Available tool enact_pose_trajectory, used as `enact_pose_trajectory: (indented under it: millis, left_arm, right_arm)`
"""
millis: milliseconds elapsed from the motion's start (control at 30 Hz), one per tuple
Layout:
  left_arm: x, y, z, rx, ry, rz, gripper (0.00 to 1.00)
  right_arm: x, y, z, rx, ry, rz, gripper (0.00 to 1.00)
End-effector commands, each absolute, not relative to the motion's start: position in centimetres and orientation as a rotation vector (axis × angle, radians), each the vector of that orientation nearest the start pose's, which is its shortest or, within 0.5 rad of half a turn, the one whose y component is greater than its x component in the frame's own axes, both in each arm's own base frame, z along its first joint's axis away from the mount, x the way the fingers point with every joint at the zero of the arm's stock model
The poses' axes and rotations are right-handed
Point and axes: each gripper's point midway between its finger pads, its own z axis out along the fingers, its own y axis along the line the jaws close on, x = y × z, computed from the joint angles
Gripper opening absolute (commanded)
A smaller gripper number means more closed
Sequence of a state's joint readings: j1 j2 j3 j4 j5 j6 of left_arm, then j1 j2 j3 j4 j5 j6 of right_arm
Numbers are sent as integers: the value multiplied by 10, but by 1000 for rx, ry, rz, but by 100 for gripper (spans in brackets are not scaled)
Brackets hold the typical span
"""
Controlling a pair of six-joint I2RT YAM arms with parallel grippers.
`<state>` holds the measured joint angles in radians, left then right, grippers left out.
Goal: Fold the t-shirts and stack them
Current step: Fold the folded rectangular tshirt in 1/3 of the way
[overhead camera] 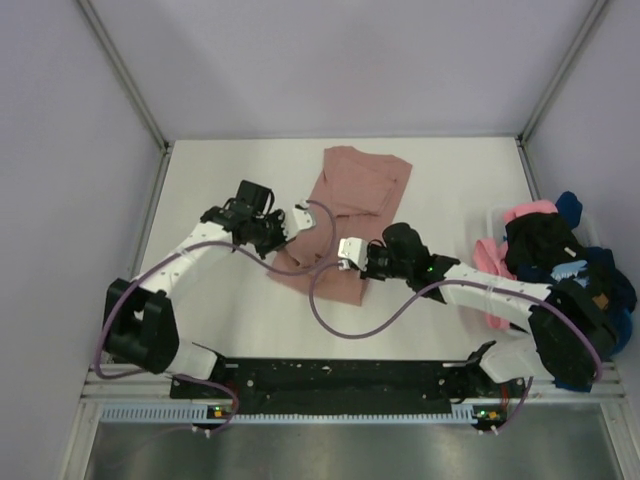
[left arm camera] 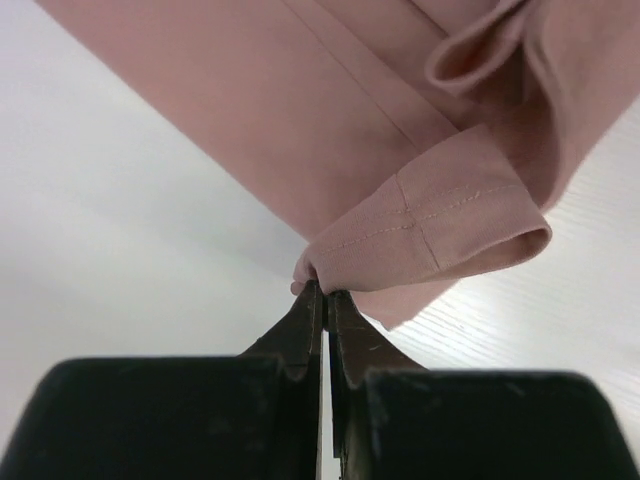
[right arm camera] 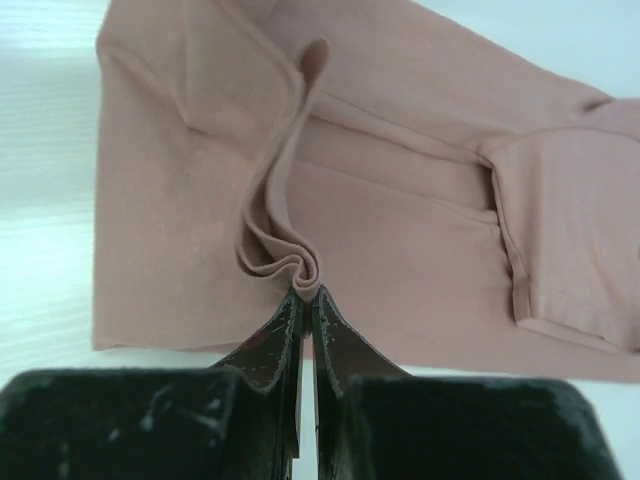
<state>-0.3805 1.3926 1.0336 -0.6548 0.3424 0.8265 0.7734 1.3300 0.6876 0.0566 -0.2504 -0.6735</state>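
A dusty rose-pink t-shirt (overhead camera: 352, 195) lies partly folded in the middle of the white table. My left gripper (overhead camera: 296, 219) is at its left edge, shut on a pinch of the sleeve hem (left arm camera: 420, 230). My right gripper (overhead camera: 350, 250) is at the shirt's near right part, shut on a bunched fold of the cloth (right arm camera: 290, 262). The fold rises as a ridge away from the right gripper. The pixel-art figure is not visible. A pile of other t-shirts (overhead camera: 545, 250), bright pink, black, navy and light blue, sits at the right edge.
The table (overhead camera: 220, 180) is walled by pale panels on the left, back and right. A purple cable (overhead camera: 345, 325) loops over the near table from each arm. A black rail (overhead camera: 340, 378) runs along the near edge.
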Motion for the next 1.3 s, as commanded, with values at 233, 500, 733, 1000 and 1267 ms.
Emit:
enact_pose_trajectory:
  millis: [233, 500, 733, 1000, 1267]
  left_arm:
    - [407, -181, 132, 1338, 2053, -158, 0]
    - [444, -194, 111, 1334, 2085, -140, 0]
    - [460, -204, 106, 1330, 2086, -108, 0]
    - [476, -214, 99, 1306, 2090, -80, 0]
    - [491, -216, 89, 1271, 2115, -44, 0]
  right_arm:
    - [337, 254, 115, -1381, 1527, 184, 0]
    - [364, 238, 101, -1397, 1565, 118, 0]
    - [380, 218, 88, -1377, 1632, 59, 0]
    - [399, 209, 82, -1353, 1639, 12, 0]
    - [416, 205, 77, -1336, 1668, -12, 0]
